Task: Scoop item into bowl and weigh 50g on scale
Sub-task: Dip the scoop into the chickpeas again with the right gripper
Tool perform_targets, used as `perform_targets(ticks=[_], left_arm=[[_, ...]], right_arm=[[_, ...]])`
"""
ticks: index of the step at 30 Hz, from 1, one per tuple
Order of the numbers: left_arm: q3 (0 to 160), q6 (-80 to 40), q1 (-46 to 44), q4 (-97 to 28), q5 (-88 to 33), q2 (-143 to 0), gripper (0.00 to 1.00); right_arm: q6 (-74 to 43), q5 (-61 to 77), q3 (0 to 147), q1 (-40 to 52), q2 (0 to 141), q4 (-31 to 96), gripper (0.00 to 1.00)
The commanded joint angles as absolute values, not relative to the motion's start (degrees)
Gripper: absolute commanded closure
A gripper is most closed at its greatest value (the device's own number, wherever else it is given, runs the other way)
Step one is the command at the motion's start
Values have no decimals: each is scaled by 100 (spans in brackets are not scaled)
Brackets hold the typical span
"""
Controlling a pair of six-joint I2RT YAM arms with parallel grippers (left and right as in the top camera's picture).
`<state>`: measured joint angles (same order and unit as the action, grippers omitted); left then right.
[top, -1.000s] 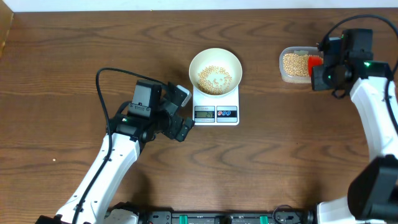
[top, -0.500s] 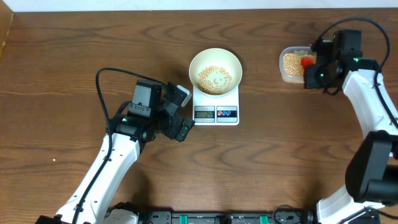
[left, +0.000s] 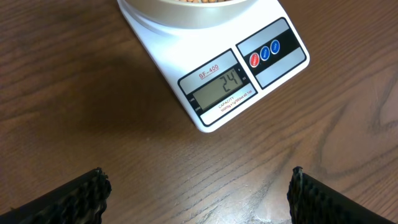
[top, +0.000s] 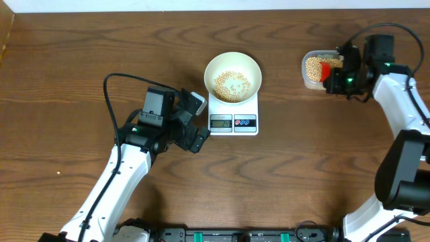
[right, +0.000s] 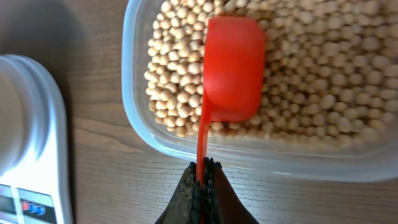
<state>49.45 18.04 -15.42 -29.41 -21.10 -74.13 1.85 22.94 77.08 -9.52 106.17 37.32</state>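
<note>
The white bowl (top: 232, 76) sits on the white scale (top: 234, 111) and holds some tan beans (top: 231, 83). The scale's display (left: 222, 89) reads 24 in the left wrist view. My right gripper (right: 204, 169) is shut on the handle of a red scoop (right: 232, 68), whose cup is on its side over the beans (right: 311, 81) in the clear tub (top: 316, 70). The scoop shows red in the overhead view (top: 327, 68). My left gripper (left: 198, 186) is open and empty, just left of the scale's front.
The tub's rim (right: 134, 81) lies at the back right of the wooden table. A corner of the scale (right: 28, 137) shows at the left of the right wrist view. The left arm's cable (top: 114, 84) loops over the table.
My right gripper has carried the red scoop left and over the tub, tipping it on its side at the beans. The left arm has not moved.
</note>
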Motion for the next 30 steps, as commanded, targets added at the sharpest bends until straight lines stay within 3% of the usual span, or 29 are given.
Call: perform_targets(ticks=[1,11,30], left_arm=[[4917,1835,-1522,-2934,-2139,-7417,7],[4917,1835,-1522,-2934,-2139,-7417,6],[4917,1835,-1522,-2934,-2141,-7417,7]], right_arm=[[86,3317,7684,-1334,10444,3758,99],[91,4886,7682,-2261,10416,3881,99],[89,6652,7682,-2707,10416,3872,99]])
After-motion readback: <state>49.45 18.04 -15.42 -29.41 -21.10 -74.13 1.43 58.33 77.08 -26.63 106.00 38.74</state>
